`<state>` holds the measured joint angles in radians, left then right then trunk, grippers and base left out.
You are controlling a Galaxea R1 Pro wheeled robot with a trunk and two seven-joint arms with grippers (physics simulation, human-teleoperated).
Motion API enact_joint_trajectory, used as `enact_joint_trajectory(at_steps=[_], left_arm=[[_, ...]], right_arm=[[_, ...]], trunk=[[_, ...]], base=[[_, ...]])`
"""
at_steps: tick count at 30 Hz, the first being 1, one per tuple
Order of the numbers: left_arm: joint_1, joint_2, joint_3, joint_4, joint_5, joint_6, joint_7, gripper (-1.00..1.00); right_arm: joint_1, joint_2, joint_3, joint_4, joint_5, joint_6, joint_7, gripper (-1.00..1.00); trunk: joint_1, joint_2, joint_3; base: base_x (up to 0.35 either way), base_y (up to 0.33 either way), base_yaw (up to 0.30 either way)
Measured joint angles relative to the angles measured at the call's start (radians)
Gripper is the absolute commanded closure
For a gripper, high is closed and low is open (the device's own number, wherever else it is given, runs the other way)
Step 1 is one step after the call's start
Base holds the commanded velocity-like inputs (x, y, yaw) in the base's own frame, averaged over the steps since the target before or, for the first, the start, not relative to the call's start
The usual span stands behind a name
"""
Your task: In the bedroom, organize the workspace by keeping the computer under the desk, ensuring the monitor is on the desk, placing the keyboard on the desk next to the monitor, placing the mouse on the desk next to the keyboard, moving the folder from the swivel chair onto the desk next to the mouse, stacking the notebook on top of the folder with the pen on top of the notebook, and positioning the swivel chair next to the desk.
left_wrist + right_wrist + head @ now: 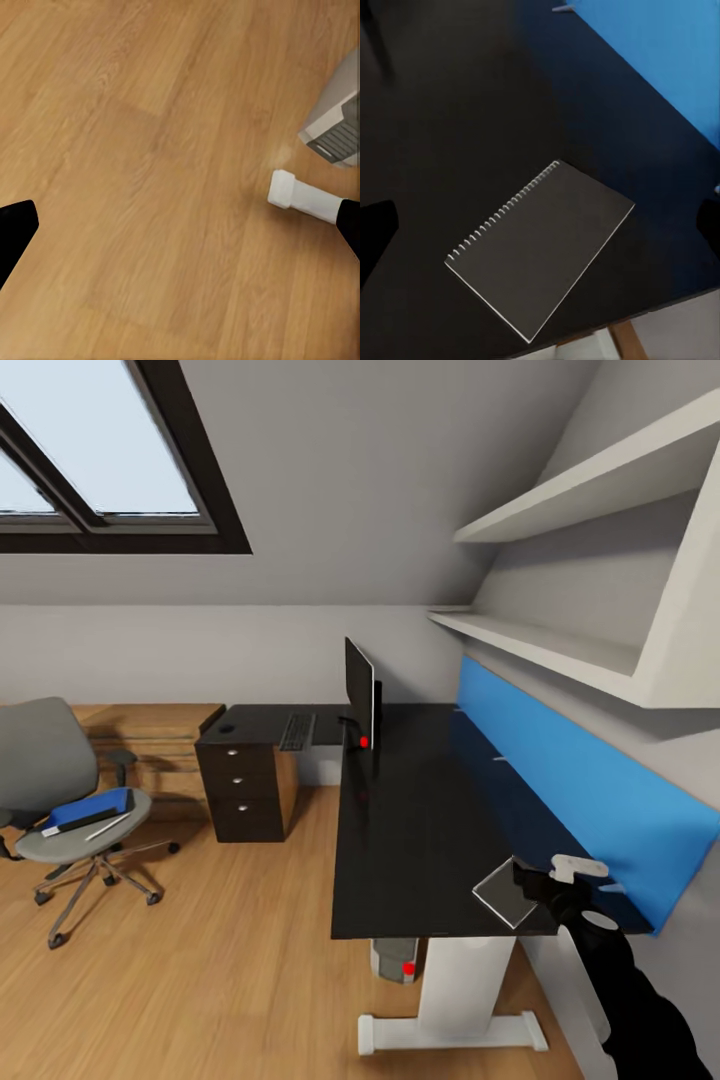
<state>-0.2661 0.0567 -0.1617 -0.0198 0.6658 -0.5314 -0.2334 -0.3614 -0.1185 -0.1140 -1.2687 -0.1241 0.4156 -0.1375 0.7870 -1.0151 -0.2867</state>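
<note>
Right hand hangs over the near end of the black bench, its fingers spread wide and empty, with the notebook lying flat on the bench just below and between them, near the edge. Left hand's dark fingertips stand well apart over bare wood floor, holding nothing. Folder and pen lie on the chair, well apart from both hands.

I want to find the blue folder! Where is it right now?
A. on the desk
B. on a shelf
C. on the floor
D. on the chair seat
D: in the head view the folder lies flat on the seat of the chair, with the pen beside it, well away from the desk.
</note>
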Motion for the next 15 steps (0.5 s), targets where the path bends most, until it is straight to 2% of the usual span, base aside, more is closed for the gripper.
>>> enact_joint_trajectory(at_steps=[6, 15], left_arm=[[0.000, -0.001, 0.000, 0.000, 0.000, 0.000, 0.000, -1.00], [0.000, -0.002, 0.000, 0.000, 0.000, 0.000, 0.000, -1.00]], right_arm=[[0.000, -0.001, -0.001, 0.033, 0.003, -0.003, 0.002, -1.00], [0.000, -0.002, -0.002, 0.063, 0.004, -0.004, 0.002, -1.00]], trunk=[[0.000, 0.000, 0.000], [0.000, 0.000, 0.000]], base=[[0.077, 0.000, 0.000], [0.282, 0.000, 0.000]])
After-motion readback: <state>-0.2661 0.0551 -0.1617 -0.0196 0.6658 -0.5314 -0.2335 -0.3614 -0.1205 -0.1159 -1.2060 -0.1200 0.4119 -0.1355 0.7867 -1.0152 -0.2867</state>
